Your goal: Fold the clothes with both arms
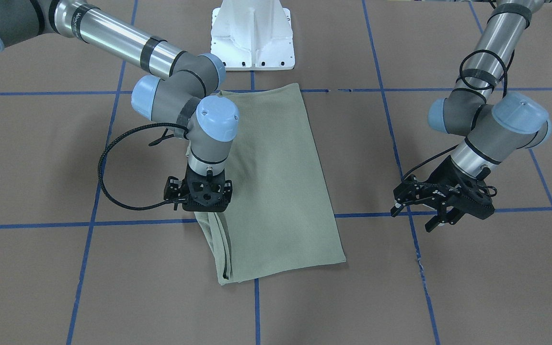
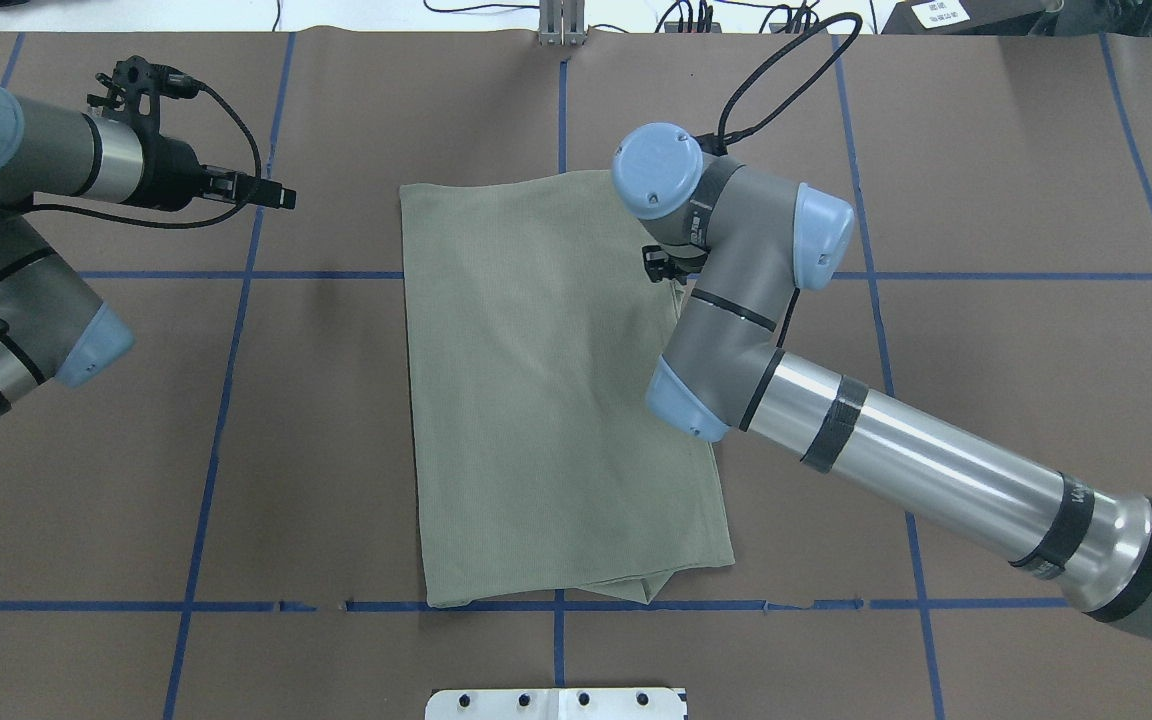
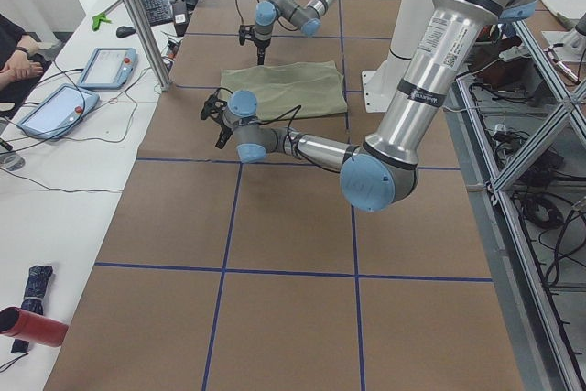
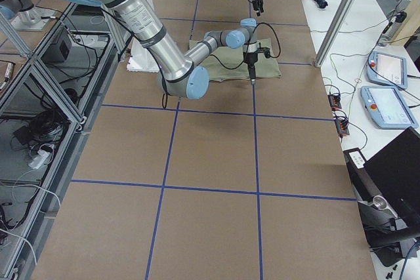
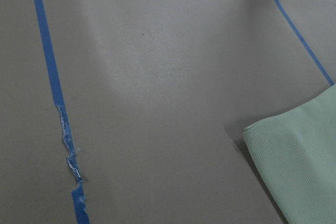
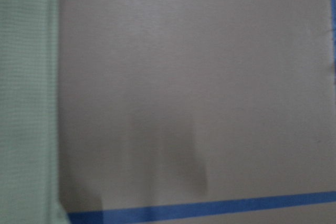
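Front-facing, shirt: the shirt [image 1: 276, 182] lies folded into a long rectangle mid-frame on the counter [image 1: 472, 287], its 12 o'clock end near the white pedestal [image 1: 252, 33].
Front-facing, right side: the right gripper [image 1: 204, 205] points straight down over the shirt's bunched 8 o'clock edge. Its own body hides the fingertips, so I cannot tell whether they are apart or pinching cloth.
Front-facing, left side: the left gripper [image 1: 436, 223] hangs above bare counter at the shirt's 3 o'clock, well apart from it. Its fingers are spread wide.
Overhead: the right arm's wrist covers its gripper at the shirt's 2 o'clock edge. An under-layer peeks out at the 6 o'clock hem. The left gripper sits at 10 o'clock, apart from the shirt.
Exterior left: the far gripper stands upright at the shirt's far edge.
Exterior right: the near gripper's tip reaches the shirt's edge, but contact is unclear.
Left wrist: one shirt corner at 4 o'clock, torn blue tape [image 5: 68, 150] at 8 o'clock.
Right wrist: blurred, with the shirt's edge along 9 o'clock.
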Controlling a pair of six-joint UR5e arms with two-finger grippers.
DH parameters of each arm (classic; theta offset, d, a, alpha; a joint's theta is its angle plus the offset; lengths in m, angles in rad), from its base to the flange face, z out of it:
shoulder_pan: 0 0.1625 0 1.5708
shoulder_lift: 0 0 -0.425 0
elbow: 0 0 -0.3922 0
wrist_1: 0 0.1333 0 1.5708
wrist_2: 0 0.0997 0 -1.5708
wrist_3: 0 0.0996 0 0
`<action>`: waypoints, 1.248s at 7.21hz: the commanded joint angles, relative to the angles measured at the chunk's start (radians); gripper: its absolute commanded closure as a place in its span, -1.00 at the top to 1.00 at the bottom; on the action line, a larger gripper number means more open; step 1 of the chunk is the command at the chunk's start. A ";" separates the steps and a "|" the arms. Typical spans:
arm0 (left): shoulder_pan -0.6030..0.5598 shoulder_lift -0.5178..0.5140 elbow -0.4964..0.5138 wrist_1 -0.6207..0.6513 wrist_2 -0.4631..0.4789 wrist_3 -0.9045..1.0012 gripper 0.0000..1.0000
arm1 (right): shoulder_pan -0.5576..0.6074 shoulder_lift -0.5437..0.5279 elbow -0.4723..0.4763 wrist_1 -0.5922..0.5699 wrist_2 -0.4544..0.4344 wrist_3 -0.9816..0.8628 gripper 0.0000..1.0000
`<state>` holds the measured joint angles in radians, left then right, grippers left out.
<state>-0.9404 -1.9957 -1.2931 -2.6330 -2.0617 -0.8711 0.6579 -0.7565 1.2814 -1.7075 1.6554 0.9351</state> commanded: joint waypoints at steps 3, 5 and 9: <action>0.012 0.012 -0.079 0.011 0.006 -0.081 1.00 | 0.081 -0.102 0.262 0.012 0.111 -0.058 1.00; 0.086 0.114 -0.267 0.021 0.014 -0.193 1.00 | 0.085 -0.254 0.552 0.012 0.162 0.035 1.00; 0.436 0.176 -0.682 0.453 0.307 -0.535 1.00 | 0.010 -0.551 0.736 0.465 0.163 0.469 1.00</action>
<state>-0.6296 -1.8226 -1.8848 -2.2946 -1.8669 -1.3010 0.7026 -1.2203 1.9971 -1.4161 1.8268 1.2589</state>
